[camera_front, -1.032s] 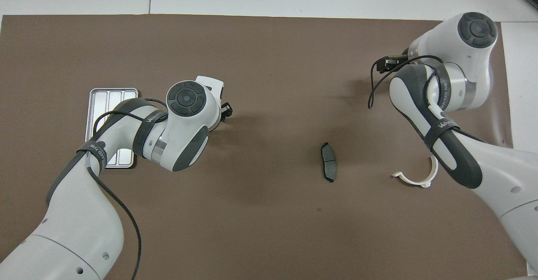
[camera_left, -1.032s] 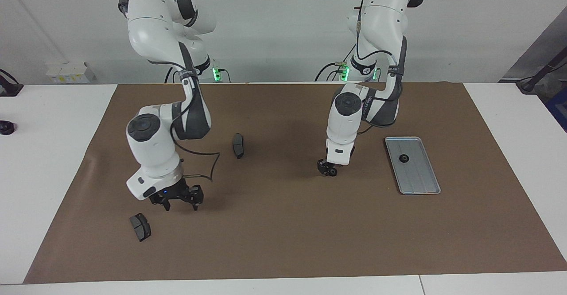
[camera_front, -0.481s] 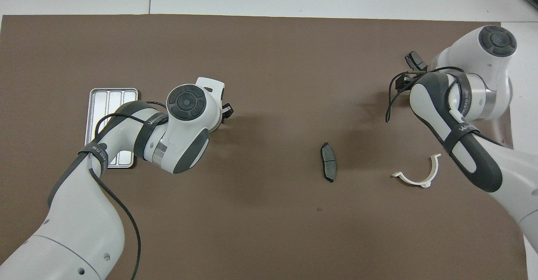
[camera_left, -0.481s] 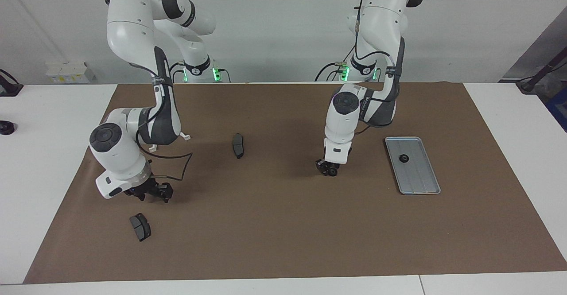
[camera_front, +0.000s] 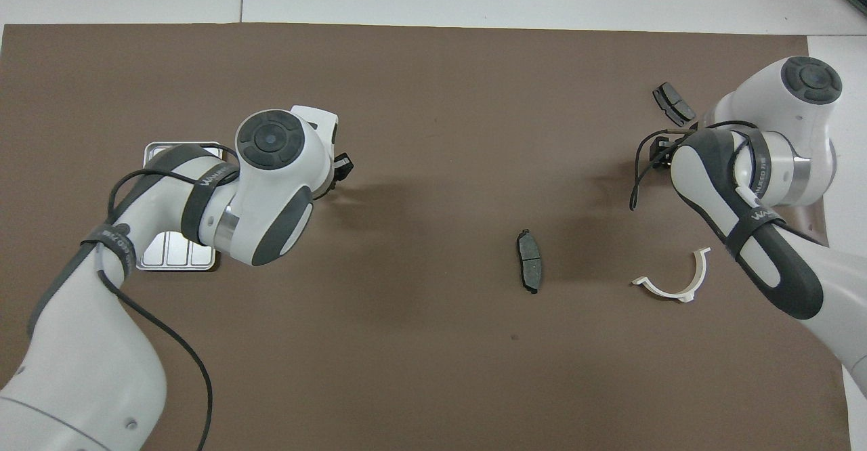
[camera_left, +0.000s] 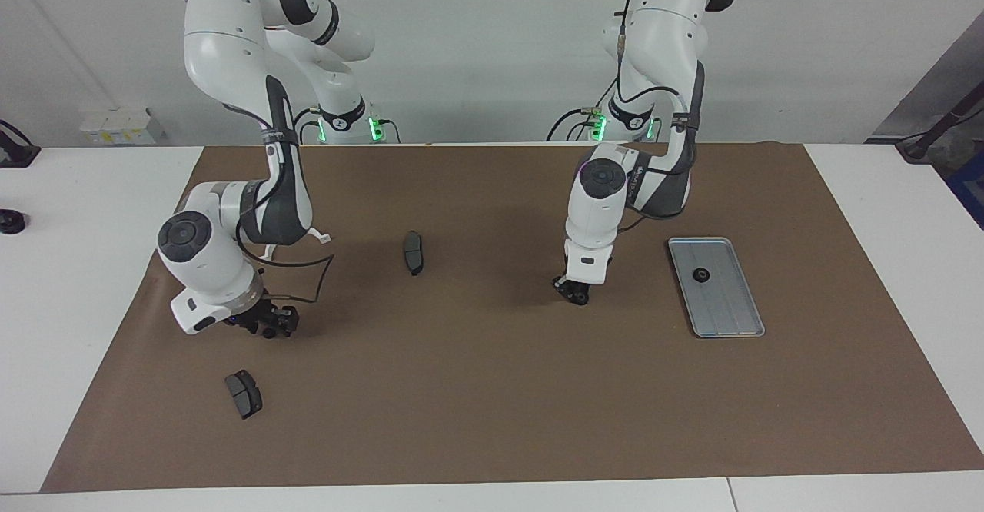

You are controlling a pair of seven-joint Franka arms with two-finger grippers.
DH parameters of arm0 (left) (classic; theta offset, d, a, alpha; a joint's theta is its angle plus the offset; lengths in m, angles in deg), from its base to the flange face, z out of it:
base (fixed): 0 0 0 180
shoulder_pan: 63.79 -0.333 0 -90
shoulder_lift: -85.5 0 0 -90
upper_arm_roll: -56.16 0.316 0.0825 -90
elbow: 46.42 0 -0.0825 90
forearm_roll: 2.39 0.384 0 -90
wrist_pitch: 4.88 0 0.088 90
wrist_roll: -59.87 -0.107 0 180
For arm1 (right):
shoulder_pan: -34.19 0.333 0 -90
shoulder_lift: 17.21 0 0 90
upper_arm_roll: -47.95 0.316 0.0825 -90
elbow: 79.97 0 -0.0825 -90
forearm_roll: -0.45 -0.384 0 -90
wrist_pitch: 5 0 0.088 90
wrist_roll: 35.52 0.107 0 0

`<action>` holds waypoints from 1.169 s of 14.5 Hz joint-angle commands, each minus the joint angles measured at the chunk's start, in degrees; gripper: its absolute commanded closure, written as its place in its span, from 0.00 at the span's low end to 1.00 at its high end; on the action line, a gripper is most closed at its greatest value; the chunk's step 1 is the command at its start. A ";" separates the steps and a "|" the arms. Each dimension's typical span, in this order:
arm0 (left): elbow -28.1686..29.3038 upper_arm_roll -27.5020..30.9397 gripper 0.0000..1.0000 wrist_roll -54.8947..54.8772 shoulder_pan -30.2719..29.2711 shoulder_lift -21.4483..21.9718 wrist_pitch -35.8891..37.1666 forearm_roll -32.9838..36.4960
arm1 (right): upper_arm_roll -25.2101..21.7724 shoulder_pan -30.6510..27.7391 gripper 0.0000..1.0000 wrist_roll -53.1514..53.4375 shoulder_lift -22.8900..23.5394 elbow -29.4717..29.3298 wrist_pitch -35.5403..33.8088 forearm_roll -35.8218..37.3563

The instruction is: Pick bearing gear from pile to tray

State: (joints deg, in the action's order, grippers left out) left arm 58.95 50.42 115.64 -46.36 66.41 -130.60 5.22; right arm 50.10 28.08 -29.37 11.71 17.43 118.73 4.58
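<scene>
Your left gripper [camera_left: 574, 294] and right gripper [camera_left: 270, 326] hang low over the mat [camera_left: 492, 389], jaws unreadable; pinch each light, hard, slippery ring [camera_left: 700, 274] across its rim.

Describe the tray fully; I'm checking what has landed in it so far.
The tray is a flat, shallow, silver-grey rectangle that looks like metal, with rounded corners, a raised rim and lengthwise ridges. It lies flat on the brown mat toward the left arm's end of the table. One small black ring sits in the half nearer the robots; the rest is bare. No gripper touches it. In the overhead view the left arm hides much of it.
</scene>
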 commanded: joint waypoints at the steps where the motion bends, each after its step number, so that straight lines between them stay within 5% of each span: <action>1: 1.24 -0.24 1.00 -12.12 -7.82 6.77 6.17 -3.20 | 0.84 -1.45 0.45 0.01 -1.76 2.61 1.42 1.23; 7: 6.23 -0.15 1.00 -39.13 -24.53 9.85 6.55 -5.85 | 0.84 -1.36 0.46 0.97 -0.97 2.70 5.55 1.05; 13: 22.67 0.03 1.00 -42.14 -27.18 14.69 -6.28 -5.85 | 0.92 -1.19 0.56 2.38 -0.97 4.02 5.91 0.96; 16: 24.26 0.11 0.68 -43.99 -27.18 14.43 -7.70 -5.85 | 0.92 -0.92 0.67 2.73 -1.06 4.02 5.73 0.87; 17: 24.35 0.11 0.26 -44.69 -27.19 14.43 -7.70 -5.85 | 0.92 -0.92 0.73 2.73 -1.06 4.02 5.47 0.87</action>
State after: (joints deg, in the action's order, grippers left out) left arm 80.61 50.52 73.33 -73.23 78.53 -136.84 0.24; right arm 50.42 27.69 -28.12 11.57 19.65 123.51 4.54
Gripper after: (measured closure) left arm 0.670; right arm 0.608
